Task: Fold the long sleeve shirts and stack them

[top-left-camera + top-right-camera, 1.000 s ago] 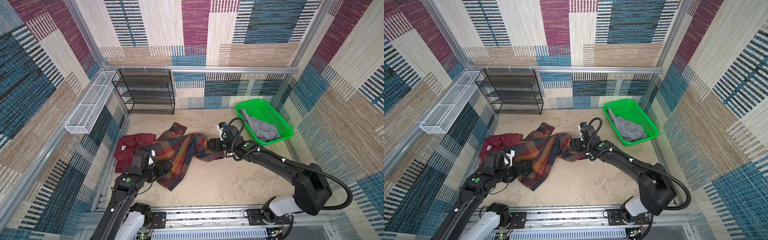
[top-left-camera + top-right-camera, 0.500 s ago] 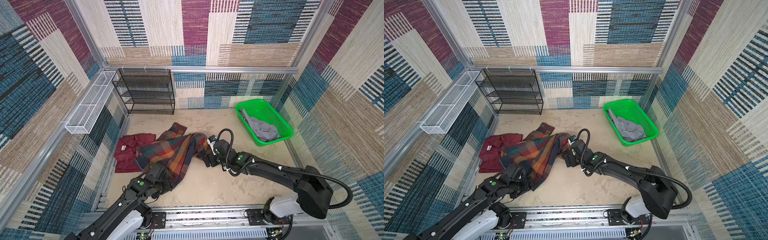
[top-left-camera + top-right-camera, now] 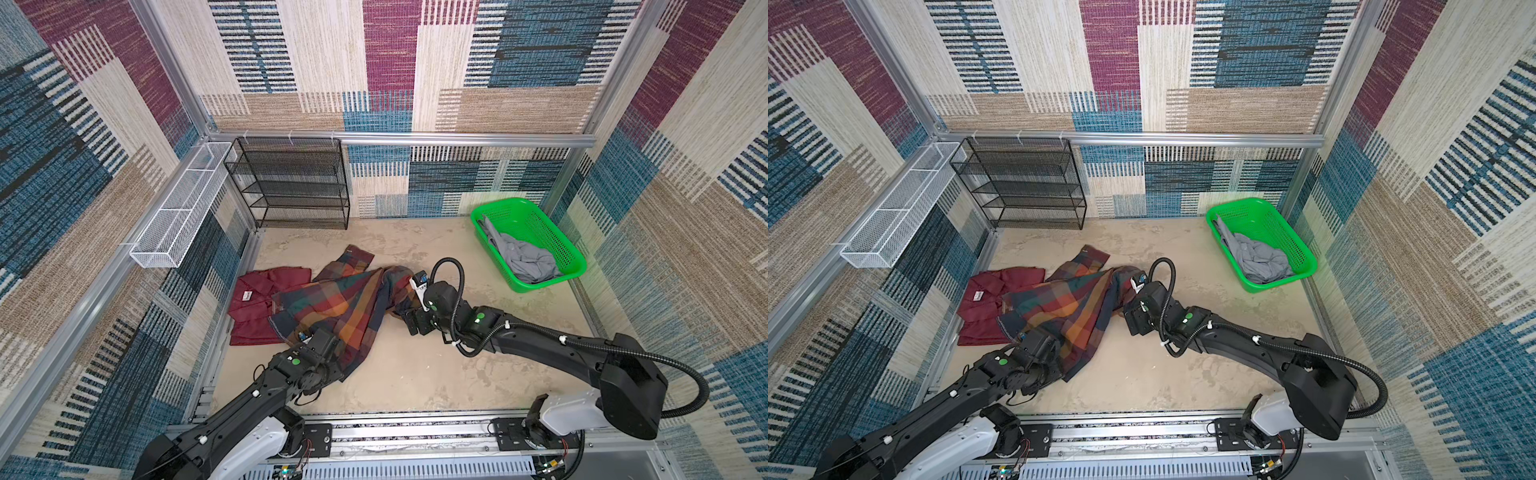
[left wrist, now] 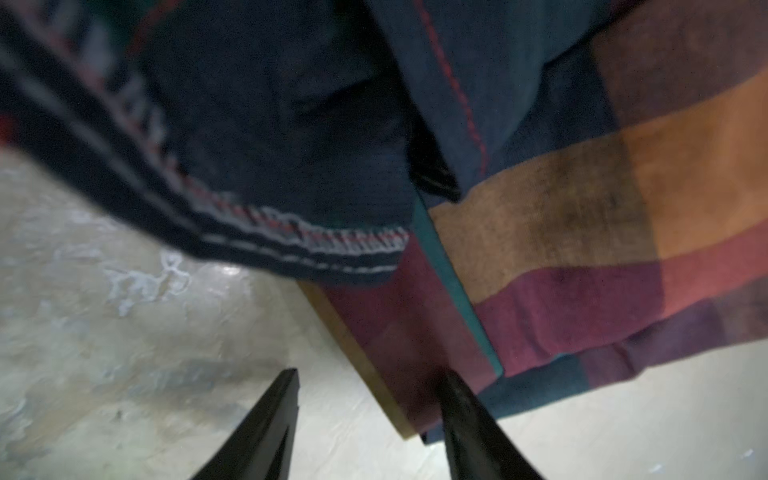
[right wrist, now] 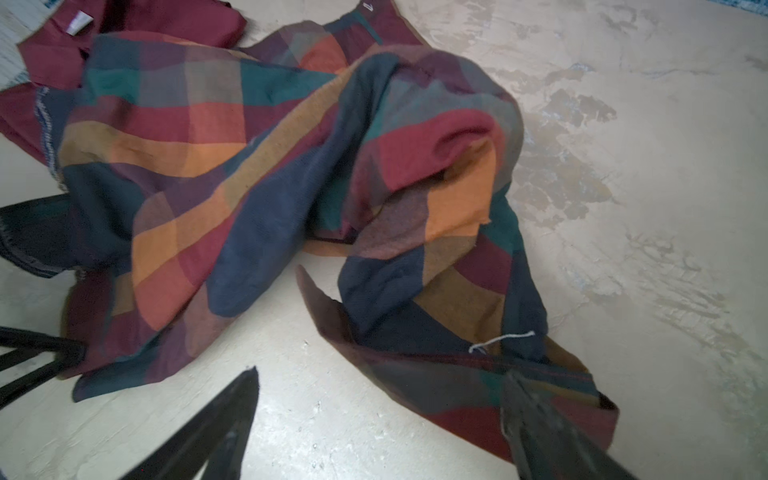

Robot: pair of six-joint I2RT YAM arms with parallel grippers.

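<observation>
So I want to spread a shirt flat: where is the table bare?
Bare: the front strip of table between plaid shirt and front rail; the back, between black rack and green basket. Crowded: left side, where it overlaps the maroon shirt.

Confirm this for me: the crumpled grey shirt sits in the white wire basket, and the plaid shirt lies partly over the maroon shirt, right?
No. The grey shirt sits in the green plastic basket, as both top views show. The plaid shirt does lie partly over the maroon shirt.
</observation>
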